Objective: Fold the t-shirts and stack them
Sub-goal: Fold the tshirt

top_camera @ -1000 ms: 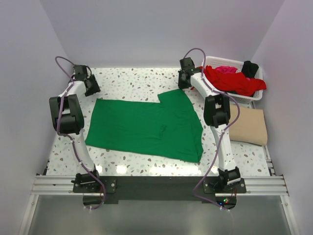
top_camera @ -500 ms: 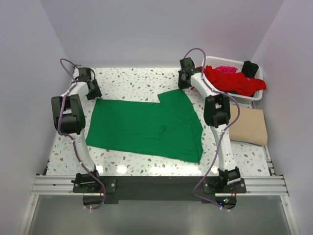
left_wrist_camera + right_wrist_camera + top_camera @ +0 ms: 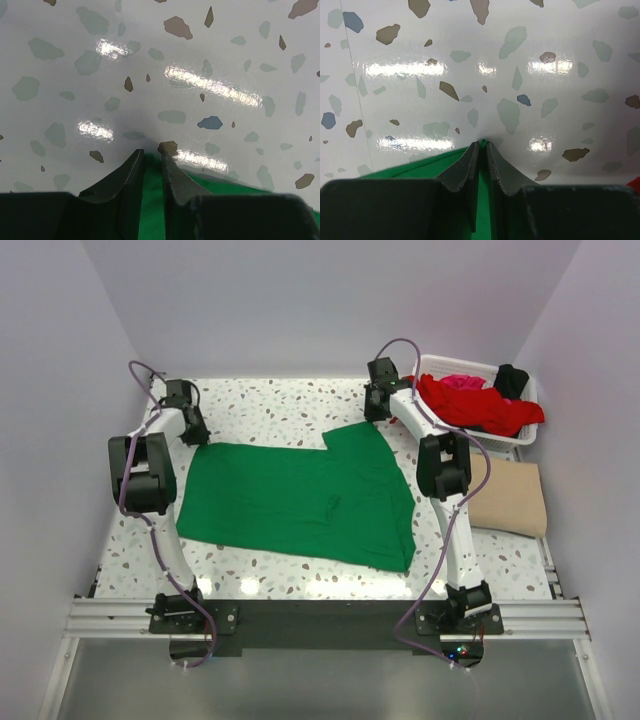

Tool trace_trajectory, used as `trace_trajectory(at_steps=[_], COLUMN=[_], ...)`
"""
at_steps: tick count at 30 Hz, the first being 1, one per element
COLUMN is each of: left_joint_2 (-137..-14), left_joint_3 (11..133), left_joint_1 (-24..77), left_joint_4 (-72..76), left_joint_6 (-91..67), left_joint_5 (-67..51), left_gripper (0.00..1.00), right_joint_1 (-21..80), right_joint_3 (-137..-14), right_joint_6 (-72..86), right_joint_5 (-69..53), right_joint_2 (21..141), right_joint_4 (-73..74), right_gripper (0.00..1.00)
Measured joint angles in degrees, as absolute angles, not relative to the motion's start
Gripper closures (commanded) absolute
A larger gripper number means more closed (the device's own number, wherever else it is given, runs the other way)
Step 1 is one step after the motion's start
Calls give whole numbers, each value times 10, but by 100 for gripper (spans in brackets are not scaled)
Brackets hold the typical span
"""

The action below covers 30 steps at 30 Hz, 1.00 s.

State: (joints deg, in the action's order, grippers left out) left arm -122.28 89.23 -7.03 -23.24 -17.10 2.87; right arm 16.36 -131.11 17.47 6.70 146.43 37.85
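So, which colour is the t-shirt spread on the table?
The t-shirt is bright green; the top external view shows it best.

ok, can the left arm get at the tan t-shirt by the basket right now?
Probably not. The tan t-shirt lies at the right edge of the table, beyond the right arm, which stands between. The left gripper sits at the green t-shirt's far-left corner, on the opposite side.
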Motion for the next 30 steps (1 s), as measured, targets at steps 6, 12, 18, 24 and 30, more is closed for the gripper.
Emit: trace_trajectory(at_steps=[6,12,18,24,30], left_joint_2=[-1223,-1224,-1244,-1265,-1285], left_joint_3=[892,896,926,965,1007], left_joint_1=[-66,-66,-66,-66,-66], left_joint_4=[-233,-236,-236,-226,-200], left_joint_6=[-175,-174,-179,-196,-219], left_joint_5=[34,35,21,-18,-63], left_gripper=[100,100,100,100,100], right_joint_1=[163,157,137,116,105], right_joint_3=[-1311,-1319,-1337,-1384,-1408], right_joint_6=[171,176,190,210,229], right_joint_5=[65,60,48,23,0], right_joint_2=[1464,1464,1466,1469,1469], right_joint_4=[379,392,414,413,389], right_gripper=[100,100,100,100,100])
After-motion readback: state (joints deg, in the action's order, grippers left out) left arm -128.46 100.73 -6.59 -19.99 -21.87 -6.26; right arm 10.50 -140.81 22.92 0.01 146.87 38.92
